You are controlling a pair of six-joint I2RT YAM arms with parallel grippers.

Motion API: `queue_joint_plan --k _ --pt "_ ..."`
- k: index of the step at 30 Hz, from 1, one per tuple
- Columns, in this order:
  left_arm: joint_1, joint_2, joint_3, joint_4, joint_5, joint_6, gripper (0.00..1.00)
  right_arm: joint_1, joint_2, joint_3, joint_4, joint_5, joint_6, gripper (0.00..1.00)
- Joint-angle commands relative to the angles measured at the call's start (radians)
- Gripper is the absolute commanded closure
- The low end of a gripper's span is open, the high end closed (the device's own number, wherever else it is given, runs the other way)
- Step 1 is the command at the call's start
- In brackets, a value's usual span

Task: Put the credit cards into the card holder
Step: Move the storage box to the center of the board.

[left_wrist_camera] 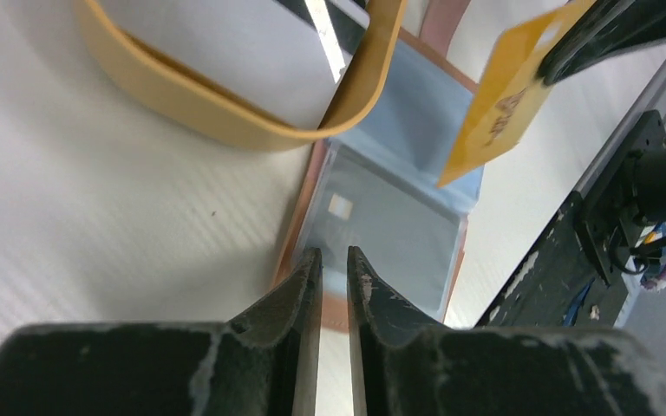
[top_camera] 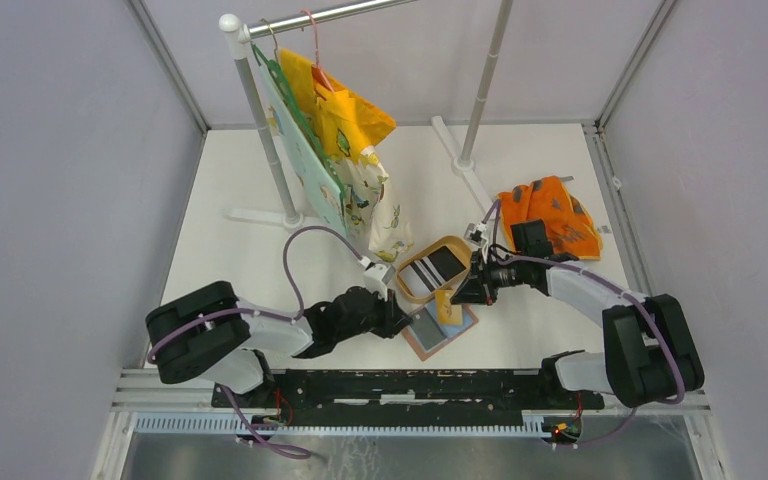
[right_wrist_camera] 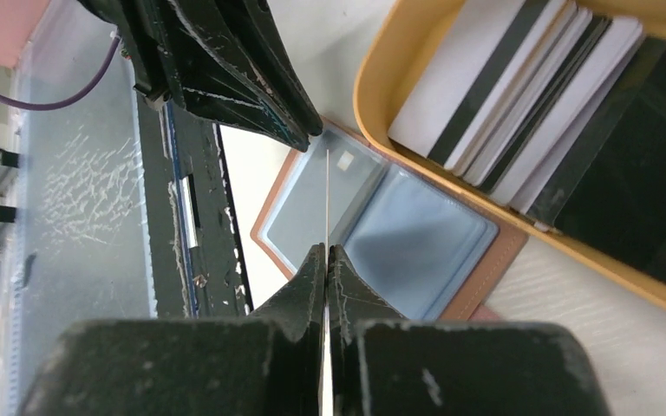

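Note:
The card holder lies open on the table, brown edge outside, grey-blue pockets up. A grey credit card with a chip sits in its left pocket. My right gripper is shut on a yellow card, held on edge and tilted above the holder's middle. My left gripper is low over the holder's near left edge, its jaws a narrow gap apart with nothing seen between them. More credit cards lie stacked in the tan dish.
The tan oval dish touches the holder's far side. An orange patterned cloth lies at the right. Garments hang from a rail at the back left. The black mounting rail runs along the near edge.

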Motion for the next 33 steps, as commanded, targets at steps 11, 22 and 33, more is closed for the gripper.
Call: queue_joint_plan --k 11,22,33 --pt "0.017 0.192 0.32 -0.209 -0.248 -0.017 0.77 -0.049 0.06 0.058 -0.058 -0.026 -0.05 1.0" --pt "0.096 0.382 0.564 -0.237 -0.179 0.072 0.75 -0.07 0.056 0.059 -0.051 0.017 -0.046 1.0" --pt "0.076 0.196 0.389 -0.223 -0.098 0.037 0.64 -0.082 0.095 0.055 -0.028 -0.061 -0.038 1.0"
